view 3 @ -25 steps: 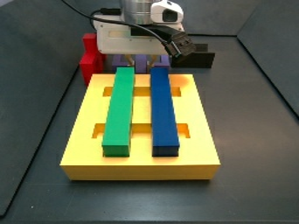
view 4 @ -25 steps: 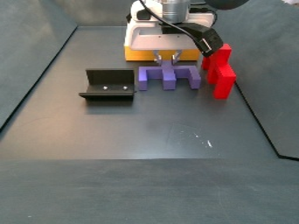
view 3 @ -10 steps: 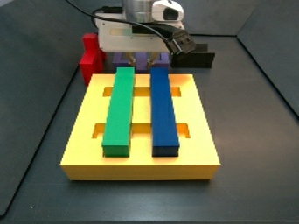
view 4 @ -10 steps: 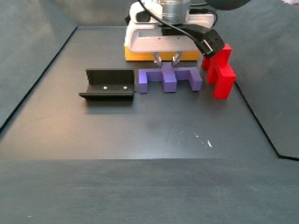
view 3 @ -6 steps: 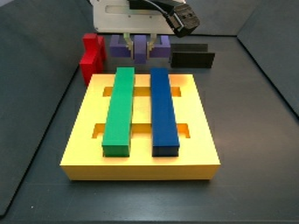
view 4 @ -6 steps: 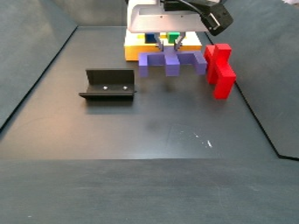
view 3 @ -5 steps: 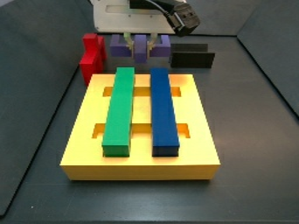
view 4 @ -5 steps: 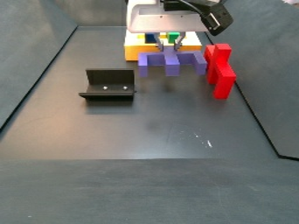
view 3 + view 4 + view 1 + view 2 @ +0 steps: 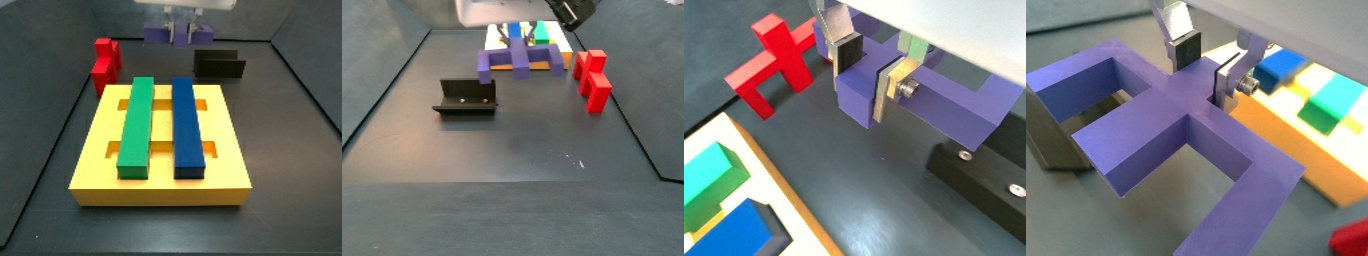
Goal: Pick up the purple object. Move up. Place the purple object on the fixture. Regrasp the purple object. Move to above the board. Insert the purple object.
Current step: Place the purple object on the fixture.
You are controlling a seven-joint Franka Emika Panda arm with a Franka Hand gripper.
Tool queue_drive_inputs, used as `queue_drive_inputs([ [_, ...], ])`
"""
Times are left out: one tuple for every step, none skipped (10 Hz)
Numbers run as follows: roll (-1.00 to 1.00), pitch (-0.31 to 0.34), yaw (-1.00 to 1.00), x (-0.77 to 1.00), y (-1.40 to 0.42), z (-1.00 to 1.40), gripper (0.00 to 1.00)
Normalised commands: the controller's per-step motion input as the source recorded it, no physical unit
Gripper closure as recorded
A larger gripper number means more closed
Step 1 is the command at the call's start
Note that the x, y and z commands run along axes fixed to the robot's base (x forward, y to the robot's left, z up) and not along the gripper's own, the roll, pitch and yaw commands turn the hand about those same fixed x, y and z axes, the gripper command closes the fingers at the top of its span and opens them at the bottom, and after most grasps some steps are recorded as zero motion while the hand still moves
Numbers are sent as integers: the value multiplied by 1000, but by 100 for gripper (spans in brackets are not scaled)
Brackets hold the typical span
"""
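My gripper [image 9: 179,30] is shut on the purple object [image 9: 178,36] and holds it well above the floor at the far end of the scene, beyond the board [image 9: 163,188]. Both wrist views show the silver fingers [image 9: 891,86] clamped on the middle web of the purple object [image 9: 1146,120], prongs free. In a side view the purple object [image 9: 520,61] hangs level, up and right of the fixture [image 9: 465,97]. The fixture [image 9: 219,64] stands empty on the floor. The yellow board carries a green bar [image 9: 135,125] and a blue bar [image 9: 187,125].
A red stepped block [image 9: 102,62] stands on the floor beside the board's far corner; it also shows in a side view [image 9: 592,78] and a wrist view [image 9: 778,55]. Dark walls enclose the floor on both sides.
The gripper has risen with the purple object in it. The object has left the floor, where it lay between the fixture and the red block, and now hangs high.
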Motion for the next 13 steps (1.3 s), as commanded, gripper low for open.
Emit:
queue_drive_inputs([
  [-1000, -86, 0, 674, 154, 154, 100],
  [-1000, -194, 0, 654, 146, 60, 100],
  [-1000, -240, 0, 634, 160, 9, 100],
  [-1000, -206, 0, 643, 163, 26, 100],
  [-1000, -160, 0, 674, 157, 14, 100],
  [-1000, -151, 0, 711, 140, 17, 100],
  [-929, -97, -51, 803, 131, 49, 100],
  [-903, -40, -43, 806, 180, 51, 100],
  [-883, 0, -26, 809, 203, 51, 100],
  [-891, 0, -11, 791, 229, 31, 100],
  [-914, 0, 0, 749, 297, 0, 100],
  [-746, -77, 0, 529, 309, -149, 100],
  [-471, -49, -34, 371, 169, -251, 100],
])
